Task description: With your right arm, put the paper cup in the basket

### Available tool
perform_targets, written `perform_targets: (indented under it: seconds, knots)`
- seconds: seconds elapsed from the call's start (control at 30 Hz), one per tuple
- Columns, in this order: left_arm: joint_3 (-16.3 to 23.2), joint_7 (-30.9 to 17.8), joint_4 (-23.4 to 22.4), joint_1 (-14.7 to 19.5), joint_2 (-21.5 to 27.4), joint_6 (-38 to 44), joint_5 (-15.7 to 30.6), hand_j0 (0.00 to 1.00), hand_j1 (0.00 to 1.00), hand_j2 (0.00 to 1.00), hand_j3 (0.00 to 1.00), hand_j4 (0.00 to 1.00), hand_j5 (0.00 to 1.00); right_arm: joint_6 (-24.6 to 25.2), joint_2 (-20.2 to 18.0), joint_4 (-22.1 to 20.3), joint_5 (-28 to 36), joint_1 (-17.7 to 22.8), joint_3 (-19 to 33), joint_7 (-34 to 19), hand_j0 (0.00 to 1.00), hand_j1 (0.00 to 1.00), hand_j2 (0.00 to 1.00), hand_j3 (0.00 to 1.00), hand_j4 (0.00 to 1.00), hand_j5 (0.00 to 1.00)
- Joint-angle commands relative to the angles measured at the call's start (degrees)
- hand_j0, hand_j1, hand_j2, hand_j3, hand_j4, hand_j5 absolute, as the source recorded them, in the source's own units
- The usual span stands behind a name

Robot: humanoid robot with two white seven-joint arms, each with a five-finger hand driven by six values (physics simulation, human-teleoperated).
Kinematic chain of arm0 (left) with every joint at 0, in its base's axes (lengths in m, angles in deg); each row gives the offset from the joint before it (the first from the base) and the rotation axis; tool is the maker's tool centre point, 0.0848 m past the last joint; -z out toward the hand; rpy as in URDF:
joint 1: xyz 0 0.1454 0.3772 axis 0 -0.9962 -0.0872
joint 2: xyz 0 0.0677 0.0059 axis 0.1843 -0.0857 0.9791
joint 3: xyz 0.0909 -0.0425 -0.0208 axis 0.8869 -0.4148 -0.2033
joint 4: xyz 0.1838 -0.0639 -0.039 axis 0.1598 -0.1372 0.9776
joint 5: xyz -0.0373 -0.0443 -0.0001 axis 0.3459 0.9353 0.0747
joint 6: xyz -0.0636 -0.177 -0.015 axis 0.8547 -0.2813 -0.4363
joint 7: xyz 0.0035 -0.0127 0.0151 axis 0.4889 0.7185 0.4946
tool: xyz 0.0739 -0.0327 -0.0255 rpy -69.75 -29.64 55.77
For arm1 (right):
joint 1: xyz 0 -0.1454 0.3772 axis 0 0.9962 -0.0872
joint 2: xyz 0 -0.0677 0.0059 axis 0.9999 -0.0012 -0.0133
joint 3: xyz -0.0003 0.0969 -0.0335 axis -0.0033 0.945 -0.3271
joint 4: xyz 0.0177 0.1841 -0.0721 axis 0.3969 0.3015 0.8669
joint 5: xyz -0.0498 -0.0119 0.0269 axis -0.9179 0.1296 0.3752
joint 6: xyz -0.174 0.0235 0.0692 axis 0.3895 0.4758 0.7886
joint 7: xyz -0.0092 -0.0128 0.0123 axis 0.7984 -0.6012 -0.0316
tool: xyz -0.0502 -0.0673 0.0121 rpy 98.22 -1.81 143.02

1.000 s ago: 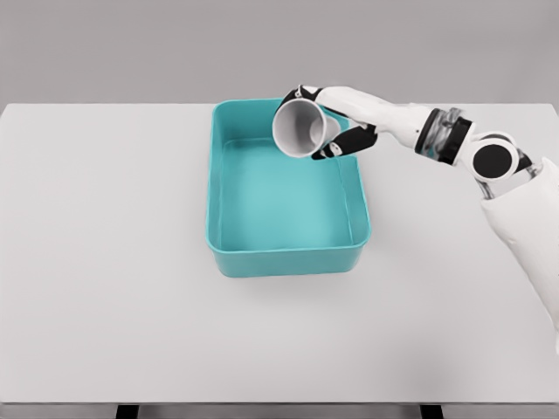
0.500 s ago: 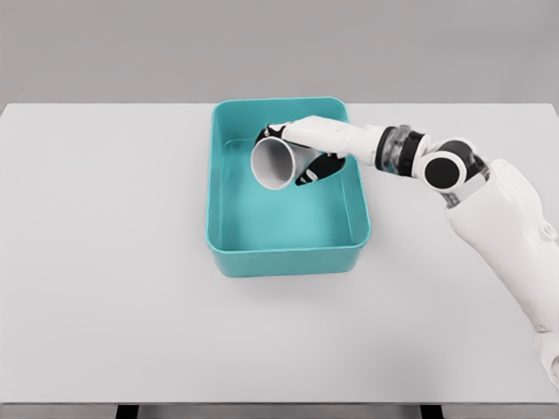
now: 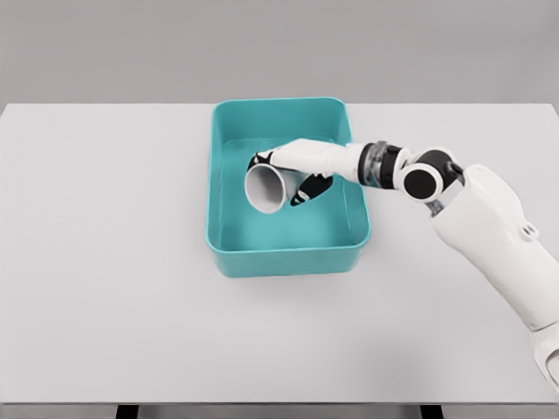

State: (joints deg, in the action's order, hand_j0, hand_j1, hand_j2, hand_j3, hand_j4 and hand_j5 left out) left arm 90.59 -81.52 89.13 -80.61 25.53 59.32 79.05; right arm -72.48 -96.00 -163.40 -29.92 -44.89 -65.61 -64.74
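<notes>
Reaching in over the right wall of the teal basket (image 3: 288,260) on the desk (image 3: 105,262), the right hand (image 3: 293,168) grips the tilted paper cup (image 3: 266,188) inside the basket, its mouth facing the basket's left wall.

Right arm stretched leftward, right hand (image 3: 293,175) with fingers curled in a grasp
</notes>
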Motion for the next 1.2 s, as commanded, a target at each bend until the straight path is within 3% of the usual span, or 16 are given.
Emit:
perform_targets:
  seconds: [0.0, 0.07, 0.17, 0.23, 1.0, 1.17]
  knots:
    - [0.0, 0.0, 0.0, 0.0, 0.0, 0.0, 0.0, 1.00, 1.00, 1.00, 1.00, 1.00, 1.00, 1.0, 0.0, 0.0, -0.8, 0.0, -0.8, 0.0, 0.46, 0.46, 0.46, 0.46, 0.46, 0.46]
    - [0.0, 0.0, 0.0, 0.0, 0.0, 0.0, 0.0, 1.00, 1.00, 1.00, 1.00, 1.00, 1.00, 1.4, 0.0, -0.1, -1.0, 0.0, -0.8, 0.0, 0.52, 0.52, 0.52, 0.52, 0.52, 0.52]
    - [0.0, 0.0, 0.0, 0.0, 0.0, 0.1, 0.0, 1.00, 1.00, 1.00, 1.00, 1.00, 1.00, 1.4, -0.1, -0.4, -1.1, 0.0, -0.8, 0.0, 0.69, 0.69, 0.69, 0.69, 0.69, 0.69]
    - [0.0, 0.0, 0.0, 0.0, 0.0, 0.0, 0.0, 1.00, 1.00, 1.00, 1.00, 1.00, 1.00, 1.4, -0.1, -0.4, -1.1, 0.0, -0.8, 0.0, 0.73, 0.73, 0.73, 0.73, 0.73, 0.73]
    - [0.0, 0.0, 0.0, 0.0, 0.0, 0.0, 0.0, 1.00, 1.00, 1.00, 1.00, 1.00, 1.00, 1.6, 0.0, -0.7, -2.4, -0.6, -0.7, 0.0, 0.81, 0.81, 0.81, 0.81, 0.81, 0.81]
    - [0.0, 0.0, 0.0, 0.0, 0.0, 0.1, 0.0, 1.00, 1.00, 1.00, 1.00, 1.00, 1.00, 1.6, -0.1, -0.7, -2.9, -0.6, -0.7, 0.0, 0.87, 0.87, 0.87, 0.87, 0.87, 0.87]
